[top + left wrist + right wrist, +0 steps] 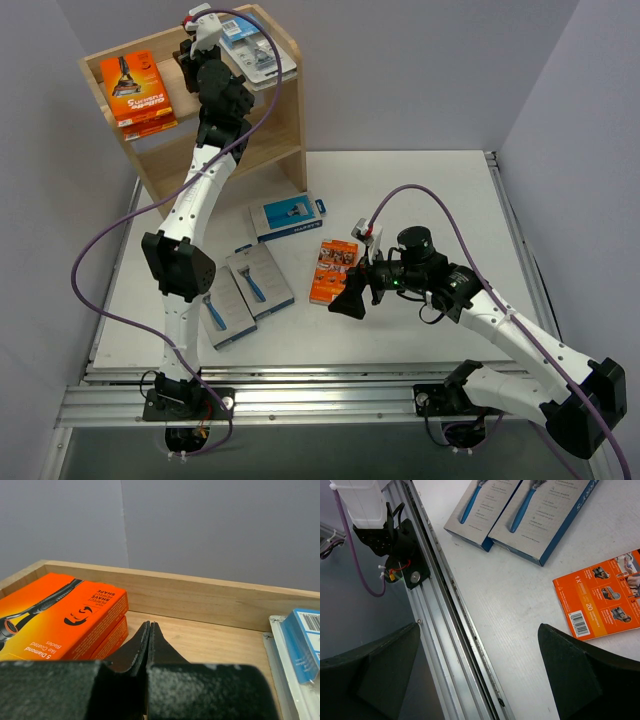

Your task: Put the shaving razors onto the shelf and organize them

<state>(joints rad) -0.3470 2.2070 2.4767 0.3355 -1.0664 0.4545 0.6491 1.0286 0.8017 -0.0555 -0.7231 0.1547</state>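
My left pincer (150, 630) is closed on nothing above the top of the shelf (275, 120), between the orange boxes (135, 90) and the blister pack (255, 50) lying there; my right pincer (352, 298) gapes wide and empty just beside the orange pack (334, 270), flat on the bench (430, 200) well in front of the shelf. That pack looks light, stiff and slick, so I would pinch it across its long edges.

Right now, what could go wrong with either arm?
Left end effector sits shut between the orange boxes and the blister pack on the shelf; a sideways pull-out could knock either. Right end effector hangs open at the flat orange pack's edge; grabbing here might miss or push it.
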